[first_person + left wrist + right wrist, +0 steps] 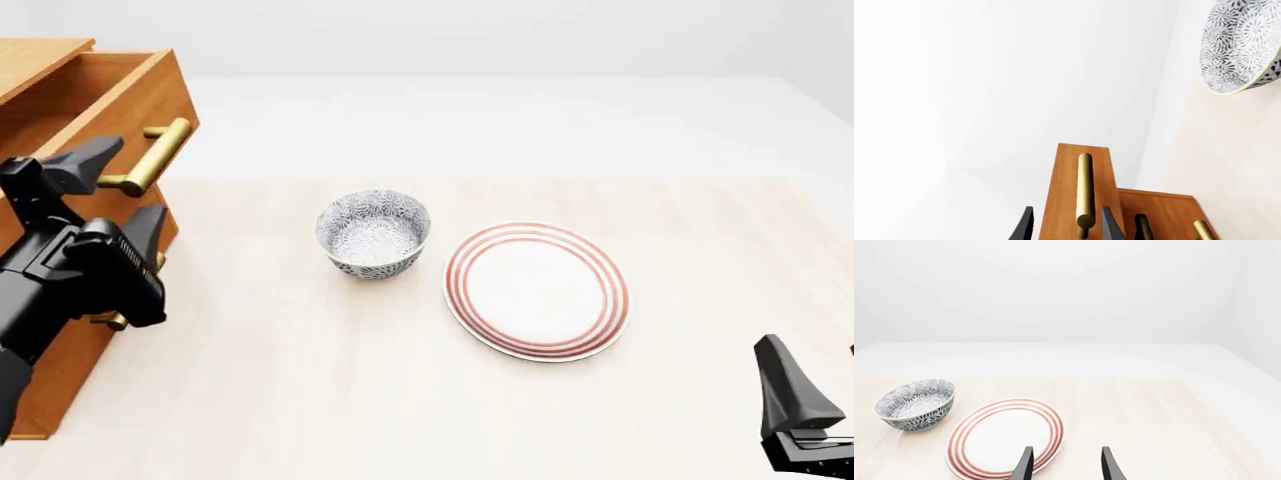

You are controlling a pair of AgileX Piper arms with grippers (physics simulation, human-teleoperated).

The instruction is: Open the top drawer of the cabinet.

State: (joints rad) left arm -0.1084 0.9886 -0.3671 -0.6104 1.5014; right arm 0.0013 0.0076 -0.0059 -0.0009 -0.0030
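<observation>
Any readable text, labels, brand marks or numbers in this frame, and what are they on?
None. The cabinet, bowl, plate and both arms carry no lettering or numbers; the bowl has only a floral pattern, the plate only red rings.

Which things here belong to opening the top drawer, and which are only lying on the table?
For the job: top drawer, its brass handle, cabinet, left gripper.
Lying about: bowl, plate.
</observation>
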